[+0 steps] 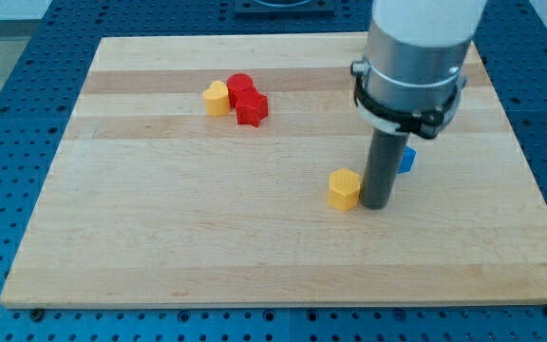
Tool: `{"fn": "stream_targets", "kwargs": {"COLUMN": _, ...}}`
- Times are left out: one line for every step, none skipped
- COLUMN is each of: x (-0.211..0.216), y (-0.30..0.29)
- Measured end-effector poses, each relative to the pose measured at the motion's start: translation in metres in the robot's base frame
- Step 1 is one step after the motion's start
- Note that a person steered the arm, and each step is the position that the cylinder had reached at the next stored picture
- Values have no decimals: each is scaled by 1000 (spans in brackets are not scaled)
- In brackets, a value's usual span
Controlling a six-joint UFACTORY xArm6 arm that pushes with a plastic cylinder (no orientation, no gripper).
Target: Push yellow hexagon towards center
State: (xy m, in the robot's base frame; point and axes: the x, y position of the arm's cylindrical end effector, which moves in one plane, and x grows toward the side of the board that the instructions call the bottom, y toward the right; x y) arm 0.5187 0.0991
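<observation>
The yellow hexagon [344,188] lies on the wooden board [207,237], right of the middle and a little toward the view's bottom. My tip [376,204] stands on the board right beside it, on its right side, touching or nearly touching it. A blue block [406,160] sits just behind the rod to the right, partly hidden by it, so I cannot make out its shape.
Near the view's top left of centre lies a tight cluster: a yellow heart-shaped block [216,98], a red cylinder [241,85] and a red star-like block [252,108]. The board rests on a blue perforated table [8,114].
</observation>
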Motion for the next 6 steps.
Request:
{"fn": "stream_targets", "kwargs": {"x": 5, "y": -45}}
{"fn": "stream_targets", "kwargs": {"x": -1, "y": -108}}
{"fn": "stream_targets", "kwargs": {"x": -11, "y": -114}}
{"fn": "stream_targets", "kwargs": {"x": 33, "y": -82}}
{"fn": "stream_targets", "kwargs": {"x": 20, "y": -32}}
{"fn": "stream_targets", "kwargs": {"x": -24, "y": -36}}
